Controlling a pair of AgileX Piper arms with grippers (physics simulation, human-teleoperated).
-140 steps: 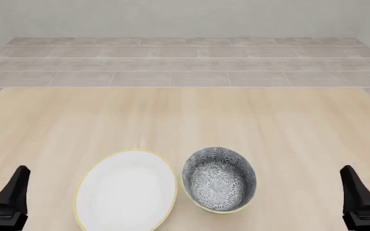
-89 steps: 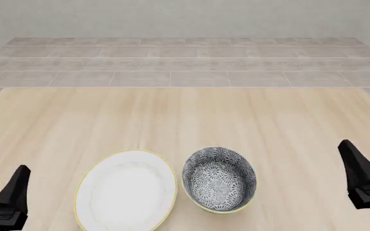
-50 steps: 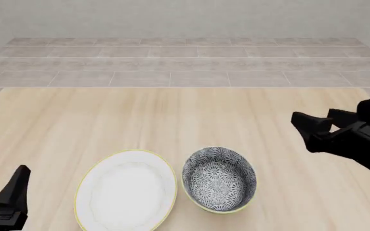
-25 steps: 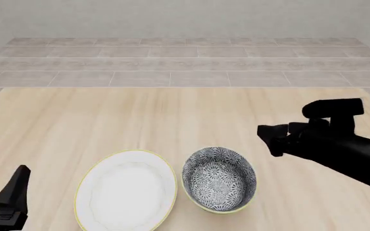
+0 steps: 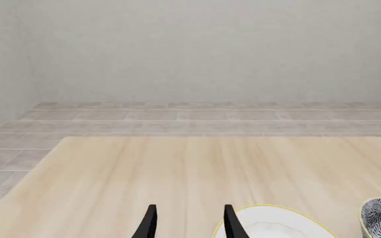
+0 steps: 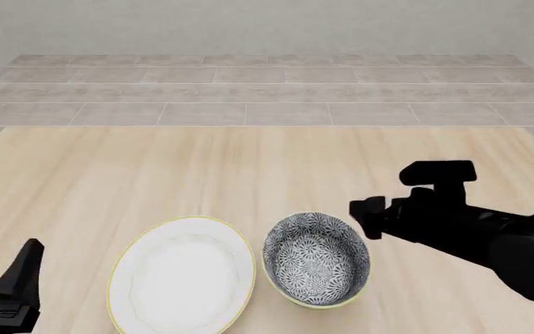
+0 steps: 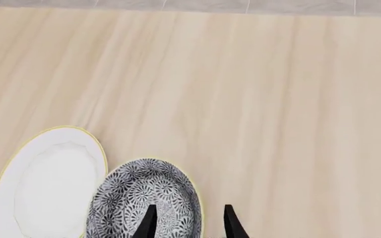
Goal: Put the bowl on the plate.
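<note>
We reach for the bowl (image 6: 316, 259), which sits on the table (image 6: 248, 174) just beside the plate (image 6: 181, 275), at the plate's 3 o'clock in the front view, the two rims nearly touching but, as far as we can tell, apart. Nothing rests on the plate yet.

Our right gripper (image 6: 367, 217) hangs just off the bowl's rim at about its 2 o'clock, above the wood. The right wrist view looks down along the two dark fingertips (image 7: 149, 223), which stand a narrow way apart with nothing between them and line up with the near edge of the bowl (image 7: 147, 198); the plate (image 7: 48, 183) lies to the left of it in that view.

Our left gripper (image 5: 188, 223) waits low at the near left of the table, its fingers likewise a small gap apart and empty, with the plate's yellow edge (image 5: 270, 225) showing just past them.

We judge this the approach step, the grasp not yet made. The next move, in our view, calls for lowering the right gripper so one finger goes inside the bowl's wall and the other outside, pinching the rim, then lifting and carrying toward 9 o'clock to set it down centred on the plate.
</note>
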